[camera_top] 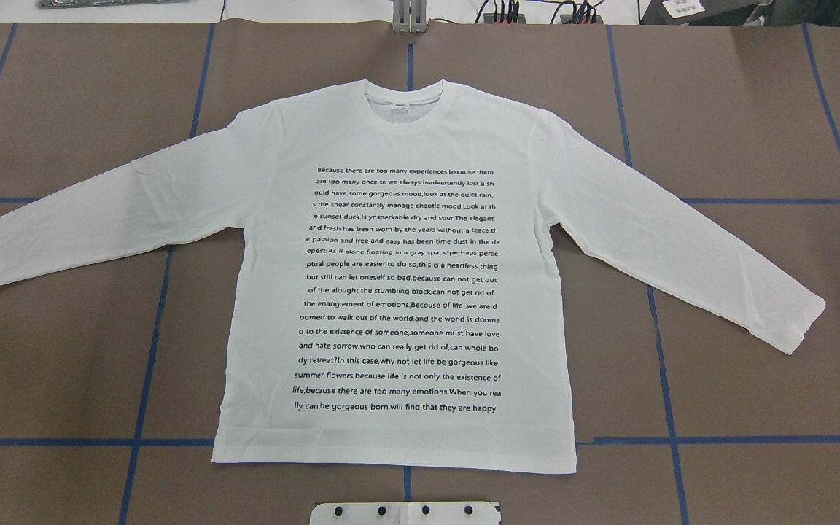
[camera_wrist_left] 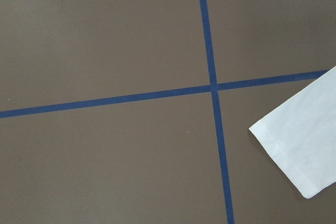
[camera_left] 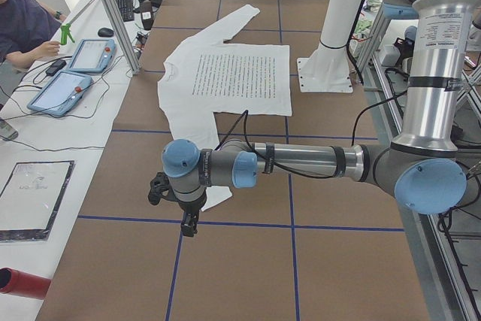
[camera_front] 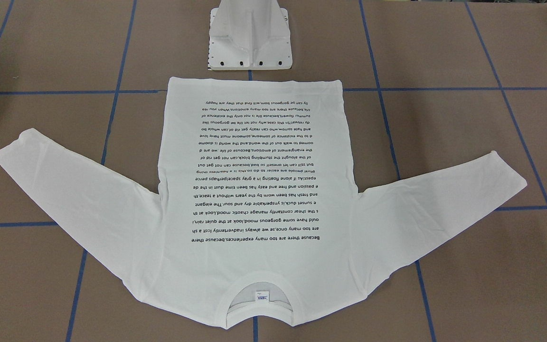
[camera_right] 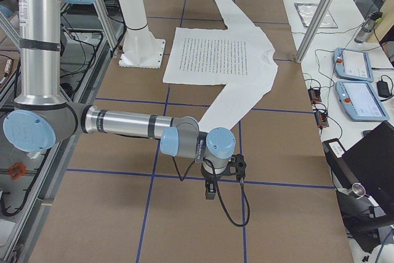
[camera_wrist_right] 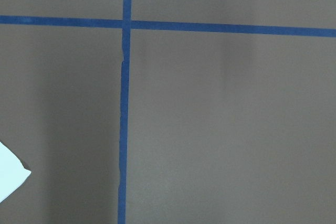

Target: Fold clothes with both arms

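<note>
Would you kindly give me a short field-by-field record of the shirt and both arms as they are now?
Garment: white long-sleeved T-shirt with black printed text, flat, print up, unfolded
Sleeves: left sleeve, right sleeve, both spread outward
Collar: ribbed round collar, away from the robot
Left hand: above brown taped table, past the left cuff, not touching cloth; opening unclear
Right hand: likewise, past the right cuff
Folds: none

Silver-grey arm tubes [camera_left: 301,159], light-blue joint caps [camera_left: 183,159]
</note>
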{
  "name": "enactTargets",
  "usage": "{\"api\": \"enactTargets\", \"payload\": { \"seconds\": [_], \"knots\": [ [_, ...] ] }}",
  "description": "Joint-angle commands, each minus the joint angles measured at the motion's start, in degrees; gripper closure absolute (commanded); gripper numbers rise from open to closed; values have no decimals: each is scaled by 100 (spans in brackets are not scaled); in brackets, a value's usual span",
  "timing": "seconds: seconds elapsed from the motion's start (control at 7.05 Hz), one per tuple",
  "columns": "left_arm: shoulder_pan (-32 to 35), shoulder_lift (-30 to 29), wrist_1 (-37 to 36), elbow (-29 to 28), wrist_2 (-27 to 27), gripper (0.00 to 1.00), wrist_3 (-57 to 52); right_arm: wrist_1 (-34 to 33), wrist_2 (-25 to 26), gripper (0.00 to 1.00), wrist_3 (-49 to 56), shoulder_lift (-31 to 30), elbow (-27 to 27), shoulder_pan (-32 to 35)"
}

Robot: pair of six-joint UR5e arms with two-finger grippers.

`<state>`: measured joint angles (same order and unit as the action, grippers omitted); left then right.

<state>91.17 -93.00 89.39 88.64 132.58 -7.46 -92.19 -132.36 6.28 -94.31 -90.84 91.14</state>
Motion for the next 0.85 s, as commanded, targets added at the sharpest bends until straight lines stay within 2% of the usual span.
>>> {"api": "enactTargets", "payload": {
  "seconds": [0.0,0.43,0.57,0.71],
  "knots": [
    [-2,1,9,-5,4,1,-44,8,-18,0,-13,-9,-13,0],
    [6,-112,17,56,13,1,-18,8,-36,0,-13,-17,-126,0],
    [6,-191,157,65,22,1,-44,8,-79,0,-22,-17,-423,0],
    [6,-244,289,74,22,1,-53,17,-80,0,-22,26,-461,0]
  ]
}}
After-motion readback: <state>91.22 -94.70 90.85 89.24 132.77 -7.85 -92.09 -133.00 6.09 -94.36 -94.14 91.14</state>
